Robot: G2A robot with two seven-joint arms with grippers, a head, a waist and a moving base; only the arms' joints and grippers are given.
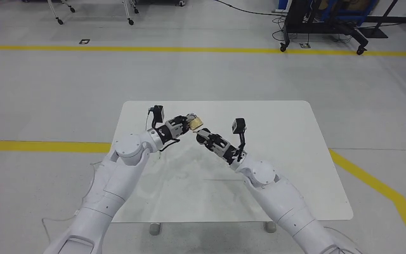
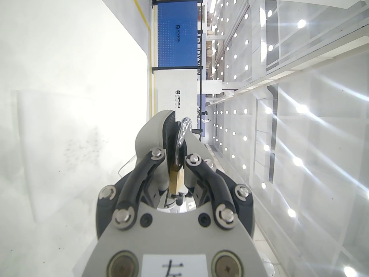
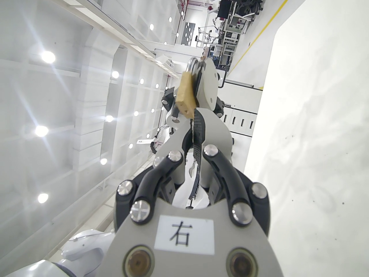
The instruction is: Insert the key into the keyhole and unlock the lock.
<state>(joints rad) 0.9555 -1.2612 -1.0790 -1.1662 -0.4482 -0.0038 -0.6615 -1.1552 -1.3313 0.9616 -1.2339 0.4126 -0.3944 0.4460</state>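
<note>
The brass padlock (image 1: 196, 120) hangs in the air above the white table (image 1: 285, 159), clamped by its silver shackle in my left gripper (image 1: 188, 122), which is shut. In the left wrist view the shackle sits at the tips of that gripper (image 2: 177, 125) and the brass body (image 2: 176, 178) lies between the fingers. My right gripper (image 1: 203, 134) meets the lock from the other side. It (image 3: 197, 119) is shut, its tips against the bottom end of the padlock (image 3: 186, 96). A small silver piece with a hole, seemingly the key's head (image 3: 174, 120), shows beside them; the blade is hidden.
Both grippers meet over the table's far middle. Bare table top lies on every side of them, and its rounded far edge (image 1: 216, 101) is close behind. Carts and a stand (image 1: 323, 25) are on the floor well beyond.
</note>
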